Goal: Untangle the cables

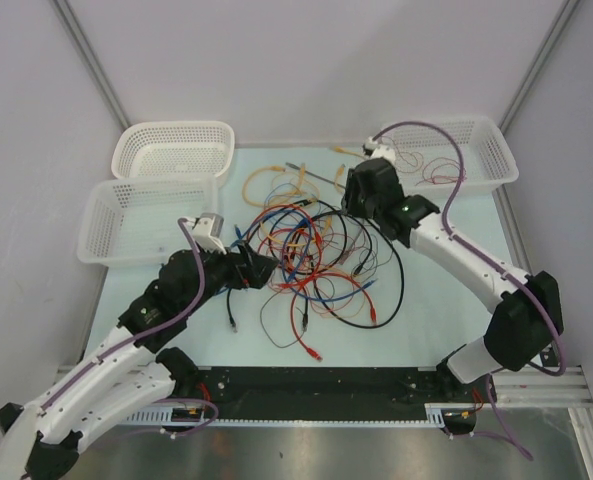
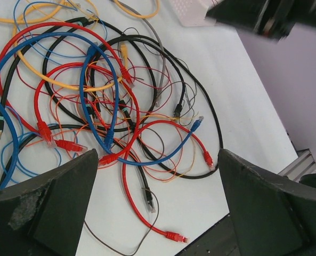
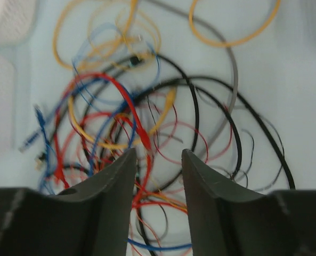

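The cables (image 1: 316, 255) lie in one tangled heap of red, black, blue and yellow wires in the middle of the table. My left gripper (image 1: 259, 268) sits at the heap's left edge, wide open with nothing between its fingers. In the left wrist view, cables (image 2: 110, 106) spread ahead of that gripper (image 2: 158, 154), and a red plug end (image 2: 175, 235) and a black plug end (image 2: 148, 197) lie on the bare table between its fingers. My right gripper (image 1: 354, 200) hovers over the heap's back right. Its view is blurred: its jaws (image 3: 159, 154) stand partly apart above cables (image 3: 136, 117), gripping nothing.
Two white baskets (image 1: 173, 148) (image 1: 146, 222) stand at the back left. A third basket (image 1: 476, 150) at the back right holds thin red and orange wires (image 1: 431, 168). Yellow cable loops (image 1: 271, 180) lie behind the heap. A black rail (image 1: 316, 385) runs along the near edge.
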Available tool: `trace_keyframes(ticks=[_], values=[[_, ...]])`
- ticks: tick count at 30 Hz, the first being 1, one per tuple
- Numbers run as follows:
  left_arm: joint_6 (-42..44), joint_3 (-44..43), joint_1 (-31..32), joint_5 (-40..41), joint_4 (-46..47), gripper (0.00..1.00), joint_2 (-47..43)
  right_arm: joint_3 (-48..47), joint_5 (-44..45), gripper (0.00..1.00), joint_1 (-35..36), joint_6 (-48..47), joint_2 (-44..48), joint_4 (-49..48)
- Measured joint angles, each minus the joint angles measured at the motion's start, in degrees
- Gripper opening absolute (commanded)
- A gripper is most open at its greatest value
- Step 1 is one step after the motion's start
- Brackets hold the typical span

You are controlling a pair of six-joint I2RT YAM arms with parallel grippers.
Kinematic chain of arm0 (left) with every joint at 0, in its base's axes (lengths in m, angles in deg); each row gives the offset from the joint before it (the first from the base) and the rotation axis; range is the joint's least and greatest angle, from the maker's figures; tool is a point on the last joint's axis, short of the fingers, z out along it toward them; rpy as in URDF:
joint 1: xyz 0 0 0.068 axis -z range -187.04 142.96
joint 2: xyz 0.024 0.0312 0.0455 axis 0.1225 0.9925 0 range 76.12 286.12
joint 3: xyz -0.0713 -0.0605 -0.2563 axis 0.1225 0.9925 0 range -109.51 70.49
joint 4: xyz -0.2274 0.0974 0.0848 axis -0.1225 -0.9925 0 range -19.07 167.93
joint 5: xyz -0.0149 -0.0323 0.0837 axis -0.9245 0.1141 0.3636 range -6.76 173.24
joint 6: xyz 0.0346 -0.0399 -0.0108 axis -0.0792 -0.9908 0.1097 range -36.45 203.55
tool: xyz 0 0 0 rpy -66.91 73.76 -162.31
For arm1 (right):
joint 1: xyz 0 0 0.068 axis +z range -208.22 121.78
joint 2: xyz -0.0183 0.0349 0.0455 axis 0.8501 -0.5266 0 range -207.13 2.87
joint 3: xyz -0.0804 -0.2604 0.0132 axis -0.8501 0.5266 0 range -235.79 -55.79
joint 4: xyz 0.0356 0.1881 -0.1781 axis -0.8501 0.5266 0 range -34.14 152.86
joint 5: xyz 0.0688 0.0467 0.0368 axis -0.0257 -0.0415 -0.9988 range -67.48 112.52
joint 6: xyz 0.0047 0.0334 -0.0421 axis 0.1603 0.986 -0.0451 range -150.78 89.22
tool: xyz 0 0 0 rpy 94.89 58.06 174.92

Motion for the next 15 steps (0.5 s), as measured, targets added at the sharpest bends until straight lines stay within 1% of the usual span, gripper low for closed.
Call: trace_keyframes(ticks=[5,8,11,12,14,15], values=[[-1.25,0.46,0.0,-0.48,-1.36,1.0,-1.7,9.99,2.16,0.34,7.3,-0.2,0.04,2.62],[-1.99,1.81,0.0,-0.61,-1.62,0.99,-2.71,14.1,2.67,0.35,11.63,-0.22,-0.07,3.28],[-2.93,3.17,0.0,-0.96,-1.9,1.0,-3.1,16.15,2.56,0.46,12.55,-0.22,-0.92,2.99],[-3.06,3.41,0.0,-1.03,-2.03,0.99,-3.15,16.41,2.6,0.54,12.44,-0.31,-1.44,2.84],[-3.39,3.56,-0.02,-1.14,-2.38,1.0,-2.95,16.59,3.28,0.61,12.41,-0.59,-2.58,2.38],[-3.45,3.56,0.0,-1.16,-2.54,0.99,-2.86,16.59,3.89,0.67,12.44,-0.79,-3.32,2.16]])
